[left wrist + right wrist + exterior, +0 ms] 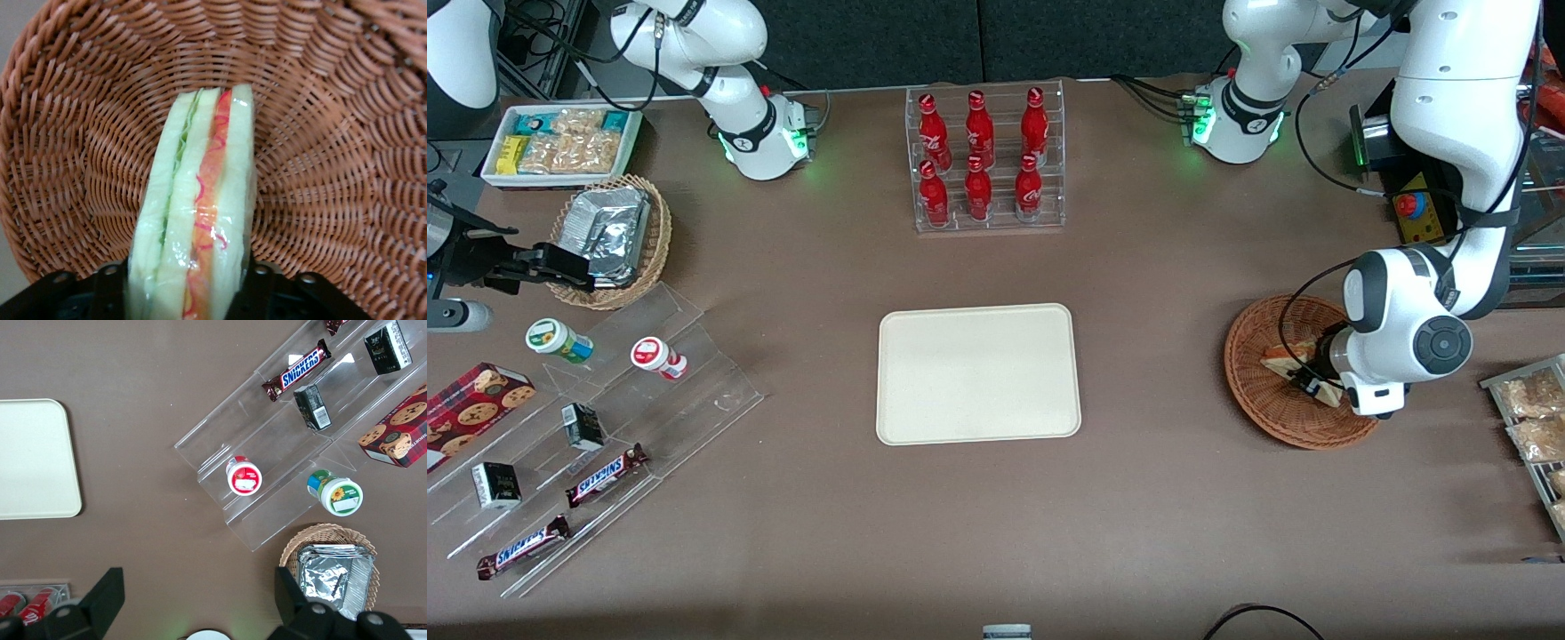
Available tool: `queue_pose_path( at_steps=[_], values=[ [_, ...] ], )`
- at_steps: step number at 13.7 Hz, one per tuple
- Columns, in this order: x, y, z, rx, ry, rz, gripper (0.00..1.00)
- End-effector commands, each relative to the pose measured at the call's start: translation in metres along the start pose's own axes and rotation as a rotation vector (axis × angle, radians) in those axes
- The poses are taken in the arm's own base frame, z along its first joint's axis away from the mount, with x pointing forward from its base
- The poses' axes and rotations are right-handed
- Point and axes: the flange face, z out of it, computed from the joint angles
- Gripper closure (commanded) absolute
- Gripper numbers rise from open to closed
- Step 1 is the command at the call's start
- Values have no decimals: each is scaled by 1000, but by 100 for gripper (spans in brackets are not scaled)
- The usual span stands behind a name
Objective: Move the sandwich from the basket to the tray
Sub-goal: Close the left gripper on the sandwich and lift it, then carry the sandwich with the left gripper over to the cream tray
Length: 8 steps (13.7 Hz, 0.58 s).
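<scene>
The sandwich (1283,356), a pale bread wedge with red, orange and green filling, stands on edge in the reddish-brown wicker basket (1263,404) toward the working arm's end of the table. My left gripper (1312,379) reaches down into the basket. In the left wrist view the sandwich (200,213) sits between the two black fingers (110,283), which press against both of its bread sides, with the basket's weave (333,133) all around. The gripper (185,285) is shut on the sandwich. The cream tray (978,373) lies bare at the table's middle; it also shows in the right wrist view (33,460).
A clear rack of red bottles (985,160) stands farther from the camera than the tray. A tan basket of foil packets (609,236), a white snack bin (560,142) and an acrylic stand with snacks (587,427) lie toward the parked arm's end. A tray of packets (1534,418) sits beside the reddish-brown basket.
</scene>
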Motion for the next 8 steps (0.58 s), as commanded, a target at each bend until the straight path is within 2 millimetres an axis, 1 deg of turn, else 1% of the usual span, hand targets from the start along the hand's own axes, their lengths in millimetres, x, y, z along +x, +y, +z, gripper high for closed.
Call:
queue_pose_path(
  at_steps=[1,2,3,4,5,6,8],
  values=[
    [-4,-8,-43,-13,29,-6,95],
    [-6,-10,-69,-10,28,6,95],
    [-10,-10,-99,-6,23,8,95],
    [-16,-6,-129,-9,20,9,95],
    [-28,4,-155,-2,12,29,95],
    [-45,15,-179,3,4,61,95],
    [-79,31,-228,3,-11,117,95]
  ],
)
